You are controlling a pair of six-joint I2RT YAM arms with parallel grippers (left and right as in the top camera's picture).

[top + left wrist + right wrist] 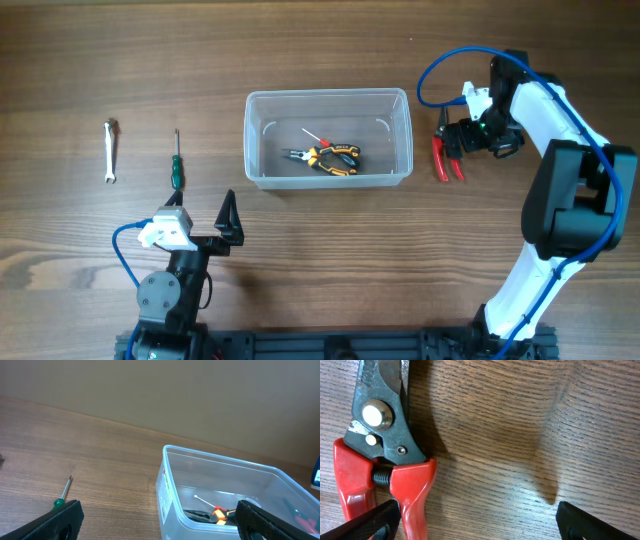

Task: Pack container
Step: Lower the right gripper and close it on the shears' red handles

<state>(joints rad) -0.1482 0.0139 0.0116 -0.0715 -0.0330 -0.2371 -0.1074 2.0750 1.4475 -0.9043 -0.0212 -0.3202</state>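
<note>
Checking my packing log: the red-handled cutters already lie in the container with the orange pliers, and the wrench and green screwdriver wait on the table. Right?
No. The red-handled cutters lie on the table, right of the container, as the overhead view shows. The rest holds.

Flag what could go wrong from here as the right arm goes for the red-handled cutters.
1. In the right wrist view the red-handled cutters lie off to one side of the open right gripper, with one finger over a handle. Closing may catch a single handle or shove the tool away.
2. The container stands close beside the cutters, so a low carry could knock its wall.
</note>
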